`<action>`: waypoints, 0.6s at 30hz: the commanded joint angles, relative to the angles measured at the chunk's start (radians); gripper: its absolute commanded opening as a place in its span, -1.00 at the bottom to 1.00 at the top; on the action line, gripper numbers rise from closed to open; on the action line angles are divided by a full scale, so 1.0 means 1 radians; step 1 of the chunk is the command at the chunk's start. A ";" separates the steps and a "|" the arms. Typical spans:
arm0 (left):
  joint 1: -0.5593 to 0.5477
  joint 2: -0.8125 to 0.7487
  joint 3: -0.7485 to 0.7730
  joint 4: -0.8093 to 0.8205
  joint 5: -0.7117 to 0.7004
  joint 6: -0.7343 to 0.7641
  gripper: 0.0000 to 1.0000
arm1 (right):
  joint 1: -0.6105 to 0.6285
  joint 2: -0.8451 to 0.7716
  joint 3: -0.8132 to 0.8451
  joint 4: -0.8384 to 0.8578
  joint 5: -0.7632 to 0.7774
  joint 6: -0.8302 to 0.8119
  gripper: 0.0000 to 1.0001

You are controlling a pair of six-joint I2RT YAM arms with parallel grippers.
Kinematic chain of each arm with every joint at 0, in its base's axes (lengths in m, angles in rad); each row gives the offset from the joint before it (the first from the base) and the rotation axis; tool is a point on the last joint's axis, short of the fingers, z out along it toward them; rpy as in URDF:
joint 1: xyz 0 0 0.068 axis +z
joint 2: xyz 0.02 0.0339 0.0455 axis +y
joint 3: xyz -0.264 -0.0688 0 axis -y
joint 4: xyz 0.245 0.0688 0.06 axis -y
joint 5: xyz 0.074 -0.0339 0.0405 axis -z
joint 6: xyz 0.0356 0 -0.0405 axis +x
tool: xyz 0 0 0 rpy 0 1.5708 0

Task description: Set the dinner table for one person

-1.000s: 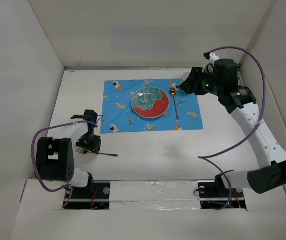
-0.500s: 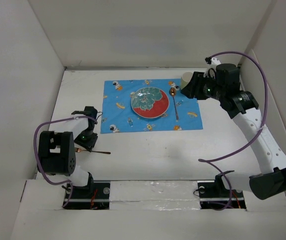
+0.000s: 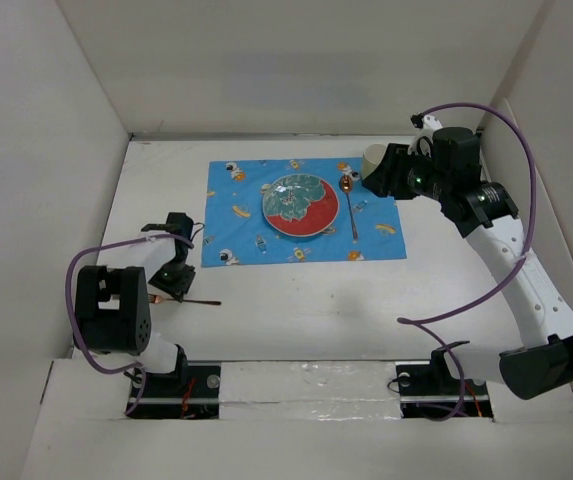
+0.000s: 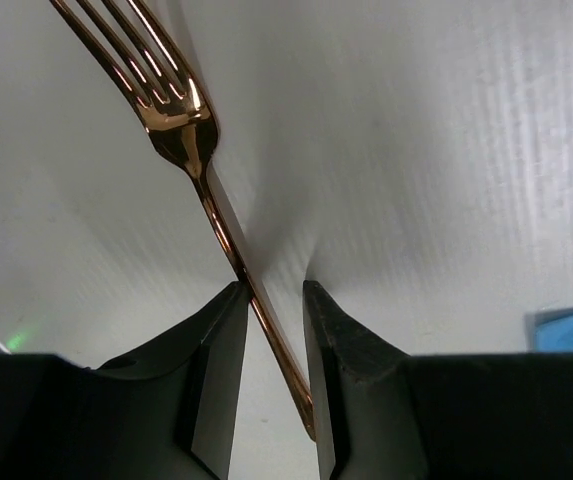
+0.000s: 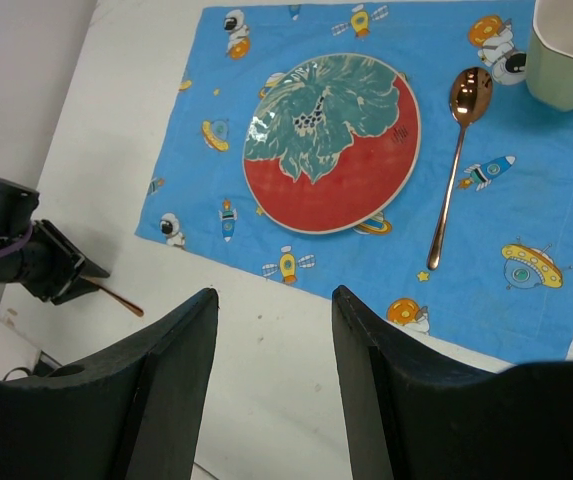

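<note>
A copper fork [image 4: 191, 130] lies low over the white dinner table [image 3: 316, 300], left of the blue space-print placemat [image 3: 236, 215]. My left gripper [image 4: 271, 300] is shut on the fork's handle, with the tines pointing away; in the top view the gripper [image 3: 171, 285] covers only part of the fork [image 3: 201, 301]. On the placemat sit a red and green plate [image 3: 300, 206], a copper spoon [image 3: 350, 205] to its right, and a pale green cup [image 3: 374, 160] at the far right corner. My right gripper [image 5: 274, 300] is open and empty, held above the mat's right side near the cup [image 5: 566, 55].
White walls close in the table at the left, back and right. The right wrist view shows the plate [image 5: 331, 140], the spoon [image 5: 456, 160] and my left gripper [image 5: 51, 270] with the fork handle's tip [image 5: 121, 298] sticking out. Purple cables loop beside both arms.
My left gripper has shifted slightly left and away with the fork, and the handle's end moved with it. My right gripper pulled back a little to the right, uncovering the cup.
</note>
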 commanded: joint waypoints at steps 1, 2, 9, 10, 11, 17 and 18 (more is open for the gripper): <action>0.015 0.101 -0.062 0.322 -0.035 -0.004 -0.48 | -0.002 -0.018 0.002 0.012 -0.007 -0.012 0.09; 0.015 0.098 -0.039 0.322 -0.040 0.008 -0.48 | -0.002 -0.018 0.002 0.012 -0.011 -0.012 0.09; 0.015 0.055 -0.003 0.211 -0.083 0.044 -0.40 | -0.002 -0.017 0.000 0.008 -0.017 -0.015 0.09; 0.015 0.030 -0.012 0.201 -0.083 0.042 -0.38 | -0.002 -0.017 -0.004 0.014 -0.023 -0.014 0.09; 0.015 0.021 -0.017 0.201 -0.080 0.039 -0.37 | -0.002 -0.015 -0.005 0.017 -0.026 -0.014 0.09; 0.015 -0.014 -0.054 0.224 -0.047 0.026 -0.27 | 0.007 -0.006 -0.017 0.032 -0.050 -0.014 0.09; 0.015 -0.010 -0.060 0.226 -0.038 0.021 -0.27 | 0.007 -0.006 -0.015 0.029 -0.050 -0.015 0.09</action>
